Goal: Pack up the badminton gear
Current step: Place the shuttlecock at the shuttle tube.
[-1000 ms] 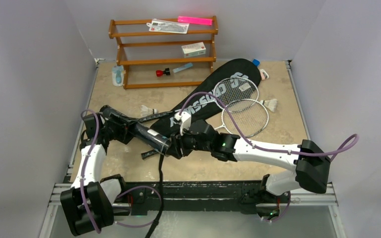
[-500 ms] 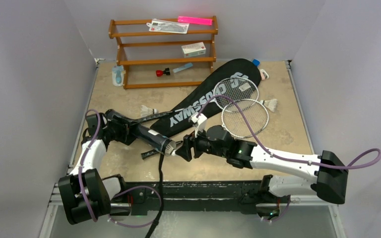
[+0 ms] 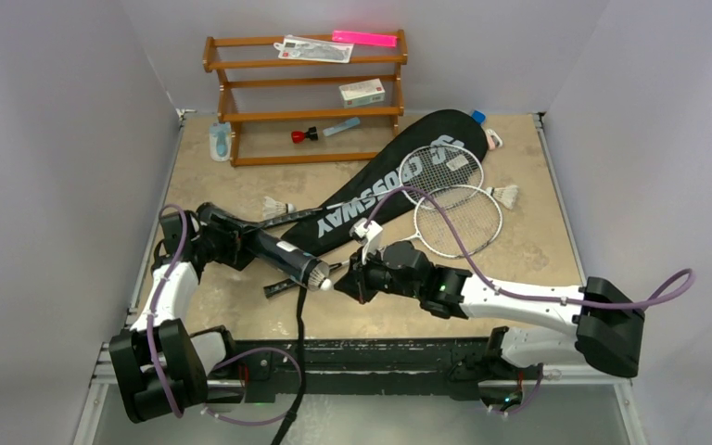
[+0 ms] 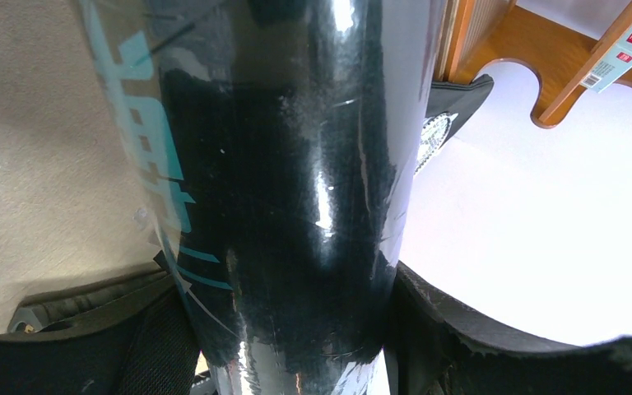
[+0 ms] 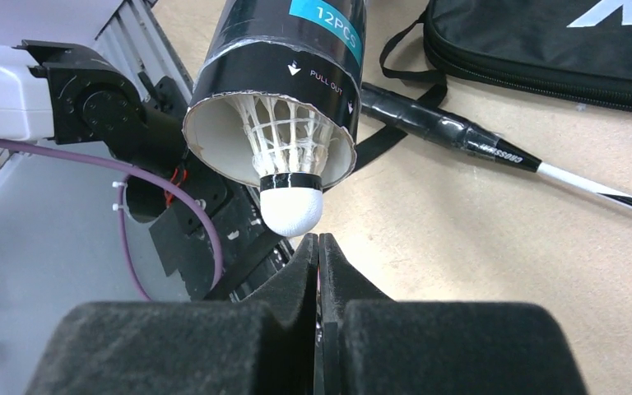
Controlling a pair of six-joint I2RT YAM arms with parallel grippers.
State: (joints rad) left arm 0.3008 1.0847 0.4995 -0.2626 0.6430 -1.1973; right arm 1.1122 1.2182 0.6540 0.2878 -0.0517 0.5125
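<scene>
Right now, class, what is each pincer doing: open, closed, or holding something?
Left pincer: closed around the tube, holding it.
Right pincer: shut, holding nothing, tips just below the shuttlecock poking from the tube's mouth.

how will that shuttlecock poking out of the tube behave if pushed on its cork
Probably very light: the shuttlecock is thin feathers on a small cork. Likely slides in easily, its skirt leaving a gap inside the tube mouth. Those open feather ribs look fragile.
</scene>
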